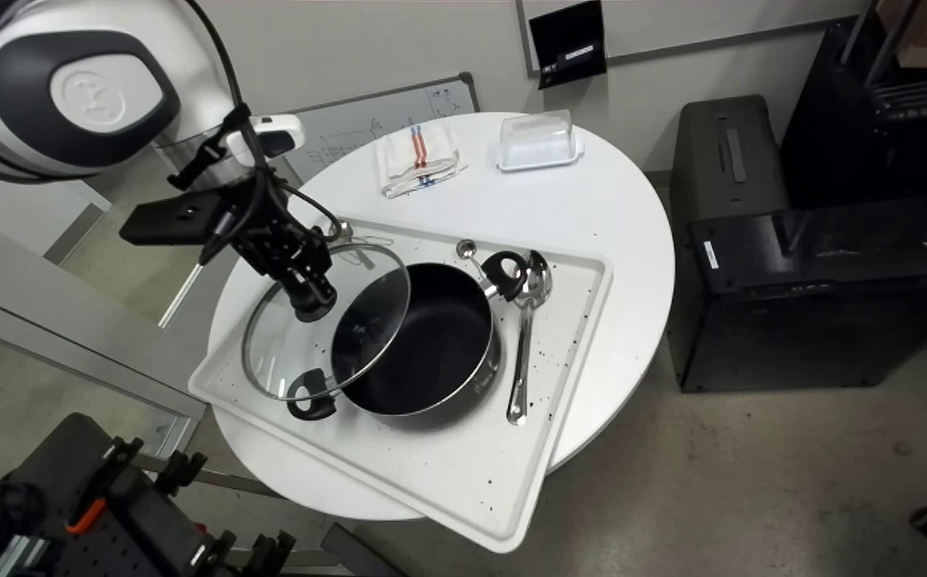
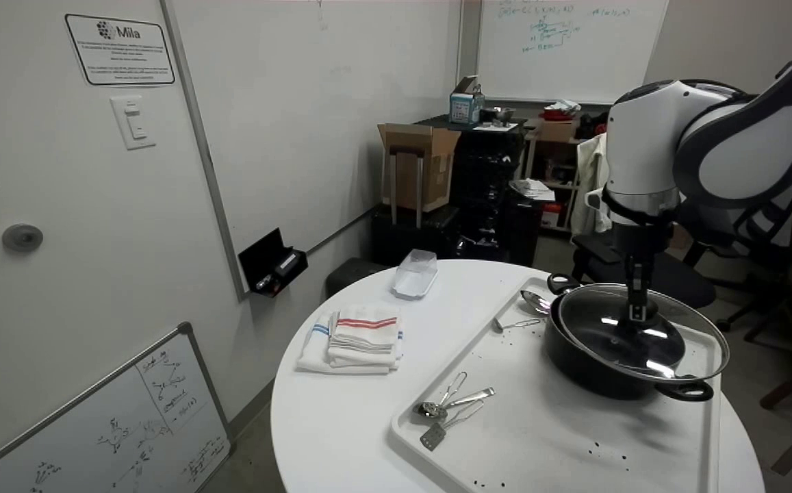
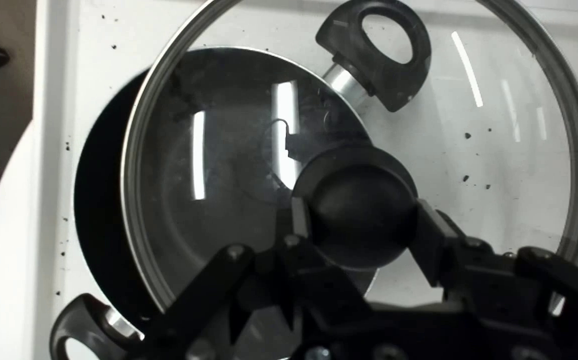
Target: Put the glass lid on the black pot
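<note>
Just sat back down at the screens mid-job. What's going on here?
The robot arm has its hand shut on the dark knob of the glass lid, holding it over the black pot. The lid is off-centre: it overhangs one side of the pot and leaves part of the other uncovered, so it isn't seated yet. Whether the two touch, I can't tell. The pot stands on a white tray, with a long metal spoon beside it.
</note>
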You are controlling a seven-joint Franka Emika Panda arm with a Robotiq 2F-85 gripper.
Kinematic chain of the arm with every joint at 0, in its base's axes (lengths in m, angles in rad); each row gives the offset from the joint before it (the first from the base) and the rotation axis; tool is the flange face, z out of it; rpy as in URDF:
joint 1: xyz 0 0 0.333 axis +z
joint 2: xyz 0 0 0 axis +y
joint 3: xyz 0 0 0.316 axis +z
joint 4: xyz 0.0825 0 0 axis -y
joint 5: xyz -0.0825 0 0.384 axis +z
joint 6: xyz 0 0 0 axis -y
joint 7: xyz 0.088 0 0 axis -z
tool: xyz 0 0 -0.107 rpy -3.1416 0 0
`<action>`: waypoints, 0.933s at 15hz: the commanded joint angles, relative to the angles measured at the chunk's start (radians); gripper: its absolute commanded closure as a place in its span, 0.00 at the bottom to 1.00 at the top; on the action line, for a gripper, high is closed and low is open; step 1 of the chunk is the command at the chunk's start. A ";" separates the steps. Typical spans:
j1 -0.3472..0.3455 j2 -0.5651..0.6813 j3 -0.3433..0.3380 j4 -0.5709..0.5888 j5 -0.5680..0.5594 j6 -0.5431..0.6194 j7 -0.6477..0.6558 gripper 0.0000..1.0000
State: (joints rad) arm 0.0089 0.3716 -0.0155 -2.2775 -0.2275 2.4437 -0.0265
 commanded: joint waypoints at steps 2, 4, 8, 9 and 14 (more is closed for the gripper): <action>-0.031 -0.017 -0.042 -0.013 0.011 0.035 0.003 0.75; -0.041 -0.005 -0.057 -0.007 0.011 0.051 0.011 0.75; -0.057 0.035 -0.078 0.011 0.022 0.092 0.031 0.75; -0.061 0.046 -0.080 0.015 0.028 0.100 0.034 0.75; -0.071 0.095 -0.082 0.040 0.070 0.139 0.051 0.75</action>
State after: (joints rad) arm -0.0574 0.4502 -0.0969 -2.2643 -0.1927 2.5652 0.0132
